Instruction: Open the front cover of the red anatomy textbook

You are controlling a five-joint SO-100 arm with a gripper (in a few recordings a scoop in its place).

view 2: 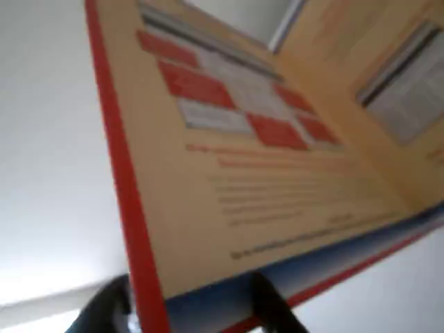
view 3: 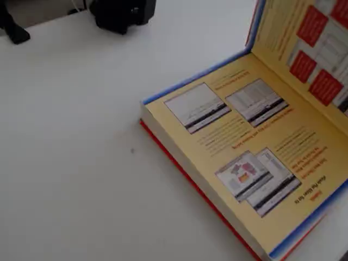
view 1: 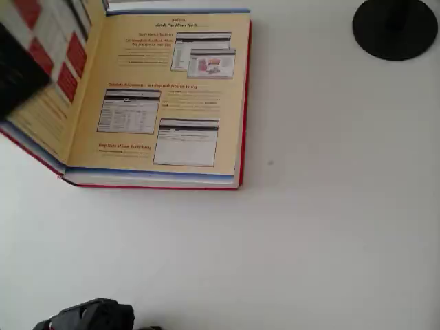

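Observation:
The red anatomy textbook (view 1: 165, 103) lies open on the white table, its pale yellow endpaper with screenshots facing up (view 3: 244, 147). The front cover (view 1: 48, 89) stands raised and tilted at the book's left in the overhead view, its yellow inner face with red boxes showing (view 3: 310, 49). My gripper (view 1: 17, 75) is a blurred black shape over the cover's outer part. In the wrist view the gripper (view 2: 187, 312) is open; two black fingers (view 2: 270, 305) stand wide apart with the cover's (view 2: 243, 159) red-edged corner between them.
A black round stand base (view 1: 395, 27) sits at the table's far right in the overhead view. The arm's black base (view 1: 93, 316) is at the bottom edge, also seen in the fixed view (view 3: 122, 11). White table (view 1: 309, 227) stretches right of the book.

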